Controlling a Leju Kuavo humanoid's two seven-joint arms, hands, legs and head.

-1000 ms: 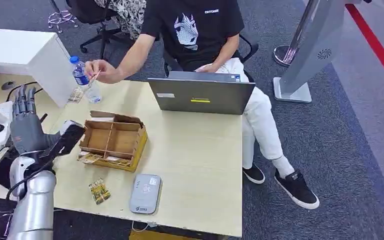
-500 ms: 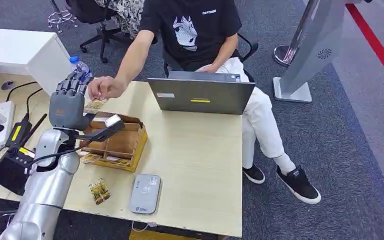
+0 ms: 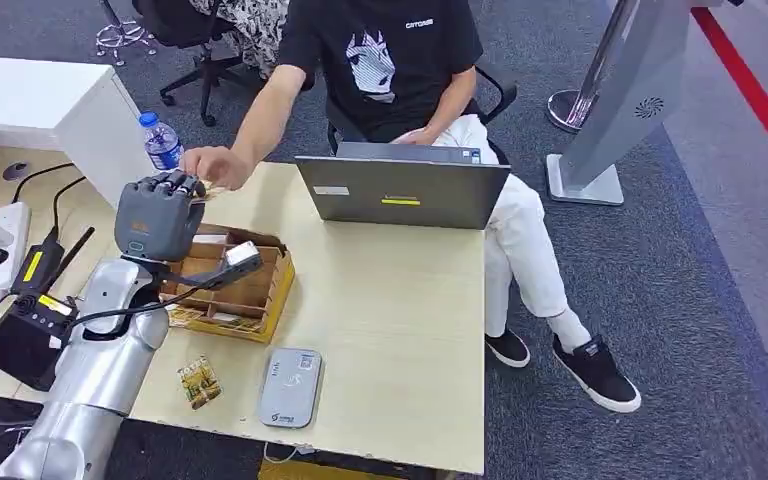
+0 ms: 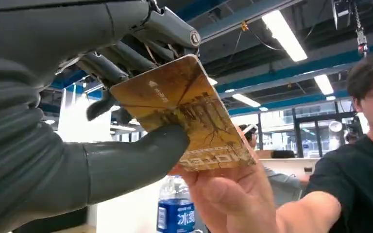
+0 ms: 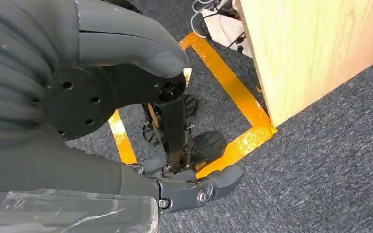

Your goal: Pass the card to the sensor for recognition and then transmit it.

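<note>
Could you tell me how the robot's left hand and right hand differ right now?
The left hand is raised above the table, while the right hand hangs low over the carpet beside it. The left hand pinches a gold card, which a person's hand also touches; the right hand holds nothing, its fingers apart. Both are grey with darker fingers.

From your head view, the left hand point(image 3: 157, 215) hides the card at its 2 o'clock. In the left wrist view, thumb and person's hand point(image 4: 223, 191) cover parts of the card point(image 4: 184, 114).
</note>
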